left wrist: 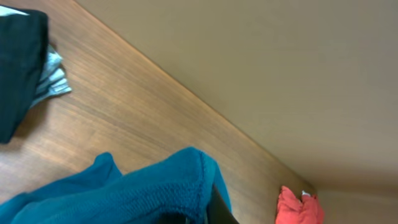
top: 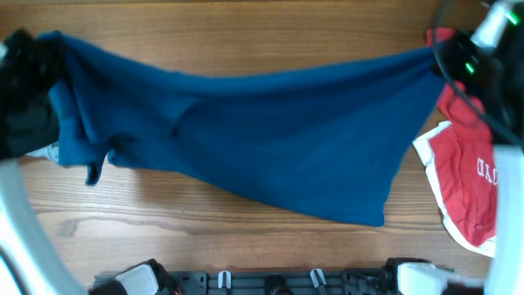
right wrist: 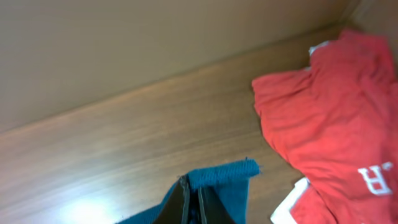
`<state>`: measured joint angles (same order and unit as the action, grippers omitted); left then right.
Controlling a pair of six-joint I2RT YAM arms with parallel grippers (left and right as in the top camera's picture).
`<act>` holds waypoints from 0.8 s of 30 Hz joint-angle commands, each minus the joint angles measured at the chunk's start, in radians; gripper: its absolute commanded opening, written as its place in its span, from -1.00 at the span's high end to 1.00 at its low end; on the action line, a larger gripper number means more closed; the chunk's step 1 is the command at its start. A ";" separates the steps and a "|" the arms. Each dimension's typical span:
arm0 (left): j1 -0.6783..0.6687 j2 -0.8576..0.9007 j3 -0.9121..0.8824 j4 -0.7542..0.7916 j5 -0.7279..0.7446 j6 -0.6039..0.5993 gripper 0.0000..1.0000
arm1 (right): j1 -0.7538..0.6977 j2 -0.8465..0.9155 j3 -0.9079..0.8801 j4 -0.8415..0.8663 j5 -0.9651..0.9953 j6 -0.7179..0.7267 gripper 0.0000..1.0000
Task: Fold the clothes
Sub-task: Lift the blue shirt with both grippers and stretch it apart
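Both hands pinched shut on blue shirt (top: 270, 139). One corner in left hand (top: 51, 45), upper left of overhead frame; far corner in right hand (top: 442, 56), upper right. Shirt stretched wide between them over worktop (top: 246, 24), top edge sagging mid-span, bottom edge running down to a point at lower right of centre, bunched folds at left end. Cannot tell how much lies on the wood and how much hangs clear.

Left wrist view: blue cloth heaped over dark finger (left wrist: 217, 208) at bottom edge, jaws narrow, cloth clamped. Right wrist view: ribbed blue hem clamped between closed fingers, bottom centre.

At right edge of overhead frame: red shirt (top: 467, 180), white trim and white lettering, flat on worktop, partly under right arm, just beside blue shirt's right end. Same red cloth small at lower right of left wrist view, far end of worktop.

Upper left of left wrist view: black garment (left wrist: 18, 68), grey one (left wrist: 55, 78) poking out beside it, both well apart from blue cloth. Plain tan wall (left wrist: 280, 74) behind worktop in both wrist views.
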<state>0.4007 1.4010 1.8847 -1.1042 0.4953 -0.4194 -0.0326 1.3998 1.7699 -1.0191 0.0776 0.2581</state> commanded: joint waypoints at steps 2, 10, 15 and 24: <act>-0.140 0.235 0.014 0.201 0.013 0.020 0.92 | -0.001 0.276 0.003 0.210 0.027 -0.076 0.92; -0.208 0.423 0.048 0.953 0.012 -0.217 0.93 | -0.060 0.430 0.286 0.610 0.029 0.023 0.92; -0.169 0.423 0.290 0.914 0.033 -0.217 0.92 | -0.122 0.429 0.467 0.511 0.027 0.015 0.92; -0.229 0.453 0.279 -0.154 -0.018 0.116 0.92 | -0.122 0.605 0.462 -0.176 0.039 -0.075 0.92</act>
<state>0.2005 1.8099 2.1864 -1.0595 0.5922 -0.4778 -0.1539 1.9018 2.2383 -1.0771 0.0914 0.2104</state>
